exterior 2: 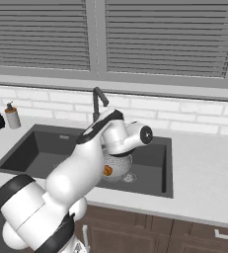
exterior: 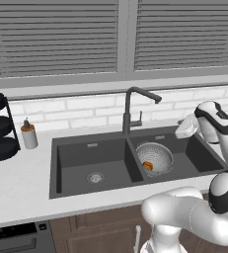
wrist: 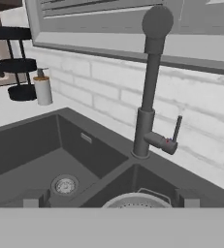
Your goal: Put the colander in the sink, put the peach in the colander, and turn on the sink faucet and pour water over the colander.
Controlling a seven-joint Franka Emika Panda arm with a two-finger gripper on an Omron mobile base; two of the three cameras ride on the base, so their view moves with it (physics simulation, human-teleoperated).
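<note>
Gripper [wrist: 111, 202] jaws are being held wide apart with nothing between them, the dark fingertips [wrist: 32, 199] rising at the bottom of the hand view and pointed toward the sink faucet [wrist: 151, 92].

Two steps appear done: the colander [exterior: 155, 157] is sitting in the right basin of the sink [exterior: 76, 143], close to the divider, and the peach [exterior: 148, 166] is lying inside it at its left side. Turning on the water is judged to be the step in hand; no stream is being seen at the spout.

For that step to go well, the small side lever [wrist: 175, 130], standing up from a stub on the faucet's right, should be approached squarely and caught between the open fingers or pushed with one of them, not knocked sideways. The spout is angled toward the right basin in the left base view, so it is probably already aimed near the colander, though this should be checked.

Being counted: one faucet, one lever, one colander, one peach, two basins, one soap bottle [exterior: 28, 135] near the back left corner of the counter, and one black tiered rack [exterior: 0, 126] at the left edge.
</note>
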